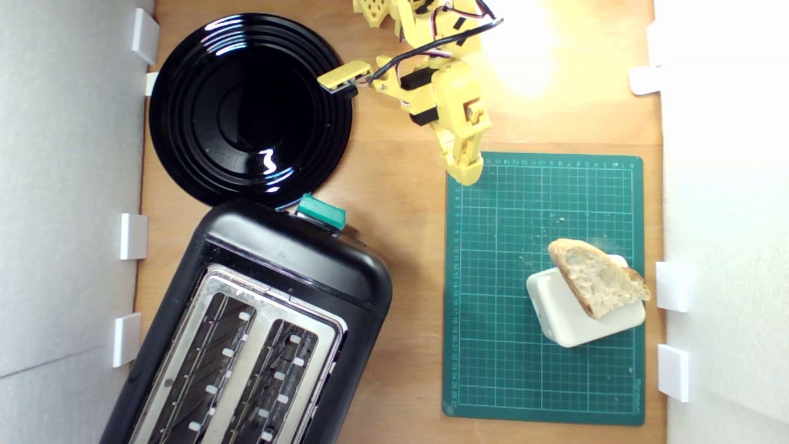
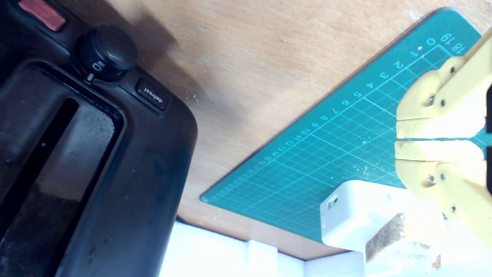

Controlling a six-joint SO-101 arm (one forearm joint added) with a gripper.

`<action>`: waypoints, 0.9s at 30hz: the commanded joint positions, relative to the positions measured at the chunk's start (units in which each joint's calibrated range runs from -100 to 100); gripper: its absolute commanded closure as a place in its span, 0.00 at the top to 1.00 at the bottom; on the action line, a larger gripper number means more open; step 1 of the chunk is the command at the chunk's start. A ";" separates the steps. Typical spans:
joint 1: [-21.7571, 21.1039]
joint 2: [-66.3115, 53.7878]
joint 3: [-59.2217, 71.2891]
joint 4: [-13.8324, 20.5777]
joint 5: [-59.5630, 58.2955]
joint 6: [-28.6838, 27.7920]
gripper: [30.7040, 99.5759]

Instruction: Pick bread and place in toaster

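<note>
The bread [image 1: 598,279], a half-oval slice with pale holey crumb and brown crust, leans on a cream plastic box [image 1: 567,311] at the exterior view's right side of the green cutting mat [image 1: 511,308]. The wrist view catches the bread's crust edge [image 2: 388,235] on the box [image 2: 357,215]. The black toaster [image 1: 290,259] with silver top plate, two slots and teal lever knob [image 1: 322,211] sits at the exterior view's lower left. My yellow gripper [image 1: 466,174] hovers over the mat's far left corner, well away from the bread; its fingers [image 2: 434,151] are shut with nothing between them.
A round glossy black plate [image 1: 185,105] lies behind the toaster. White walls with small white brackets [image 1: 672,287] border the wooden table on both sides. The toaster's side with a black dial [image 2: 104,52] and defrost button fills part of the wrist view.
</note>
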 commanded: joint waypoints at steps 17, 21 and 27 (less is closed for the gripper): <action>-4.51 8.63 -0.41 -0.70 -10.66 -0.02 0.17; -4.59 8.63 -0.32 -0.33 -10.66 -0.02 0.17; -5.15 8.80 -0.50 0.12 -10.74 -0.02 0.17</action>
